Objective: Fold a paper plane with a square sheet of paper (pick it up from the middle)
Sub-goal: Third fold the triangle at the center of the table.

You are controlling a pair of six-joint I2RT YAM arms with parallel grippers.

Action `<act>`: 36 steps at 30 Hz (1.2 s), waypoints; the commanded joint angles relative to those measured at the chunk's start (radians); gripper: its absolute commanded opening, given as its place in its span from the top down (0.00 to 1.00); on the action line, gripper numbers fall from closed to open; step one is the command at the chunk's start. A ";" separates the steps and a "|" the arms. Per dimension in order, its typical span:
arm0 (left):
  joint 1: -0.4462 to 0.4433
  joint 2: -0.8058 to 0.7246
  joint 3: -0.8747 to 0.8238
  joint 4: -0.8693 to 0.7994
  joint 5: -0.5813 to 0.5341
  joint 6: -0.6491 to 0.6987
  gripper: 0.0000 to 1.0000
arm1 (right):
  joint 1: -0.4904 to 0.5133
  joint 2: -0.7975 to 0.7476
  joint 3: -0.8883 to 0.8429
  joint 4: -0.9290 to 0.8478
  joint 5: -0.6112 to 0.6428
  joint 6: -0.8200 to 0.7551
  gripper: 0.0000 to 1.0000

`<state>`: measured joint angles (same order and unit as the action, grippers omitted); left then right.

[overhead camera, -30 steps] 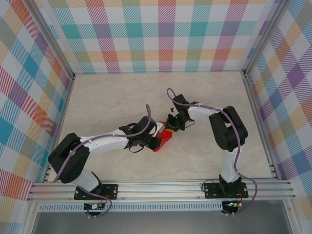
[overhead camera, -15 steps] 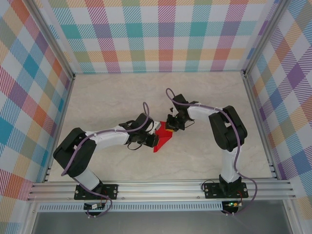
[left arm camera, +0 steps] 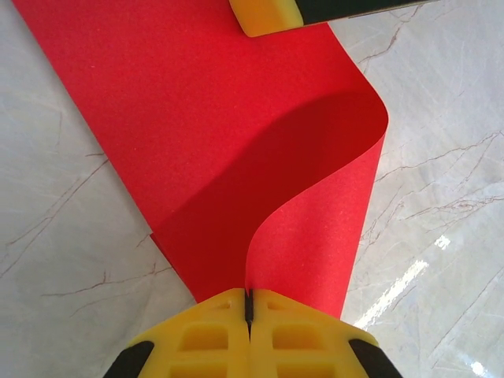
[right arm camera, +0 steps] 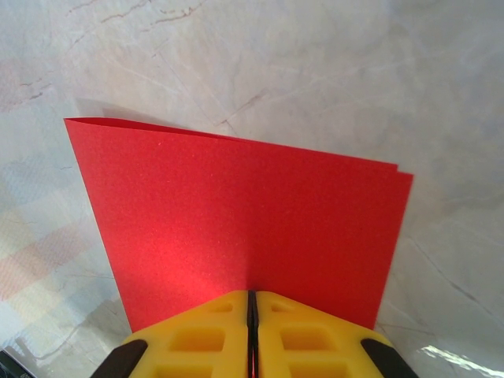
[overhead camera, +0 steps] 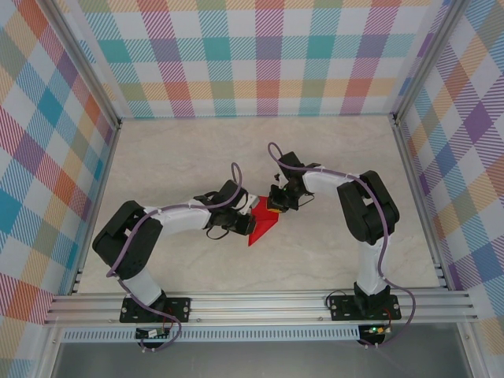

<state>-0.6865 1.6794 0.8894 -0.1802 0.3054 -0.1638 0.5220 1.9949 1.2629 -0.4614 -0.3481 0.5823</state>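
Observation:
The square sheet of paper (overhead camera: 263, 227), bright red and folded over, lies mid-table between the two arms. My left gripper (overhead camera: 245, 226) is shut on the edge of its upper layer. In the left wrist view that layer (left arm camera: 315, 205) curls up from the flat part (left arm camera: 173, 102) into the closed left gripper (left arm camera: 249, 298). My right gripper (overhead camera: 276, 208) is shut at the sheet's far end, and its yellow fingertip (left arm camera: 268, 14) rests on the paper. From the right wrist, the sheet (right arm camera: 236, 205) rises from the closed right gripper (right arm camera: 252, 295).
The pale marble tabletop (overhead camera: 189, 157) lies inside an aluminium frame with checked walls. A frame rail (overhead camera: 260, 303) runs along the near edge by the arm bases.
My left arm has swung its elbow inward, and its gripper has shifted slightly left, uncovering more of the red sheet. The right arm has held still.

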 commanded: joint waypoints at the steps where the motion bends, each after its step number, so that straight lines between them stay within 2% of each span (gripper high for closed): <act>1: 0.017 0.018 0.026 0.005 0.007 0.017 1.00 | 0.007 0.033 0.005 -0.053 0.028 -0.018 0.90; 36: 0.038 0.076 0.045 -0.001 -0.026 0.040 1.00 | 0.009 0.045 0.006 -0.058 0.023 -0.011 0.91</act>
<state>-0.6685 1.7370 0.9115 -0.1802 0.2832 -0.1402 0.5217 2.0003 1.2701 -0.4694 -0.3485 0.5823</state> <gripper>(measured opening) 0.046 0.094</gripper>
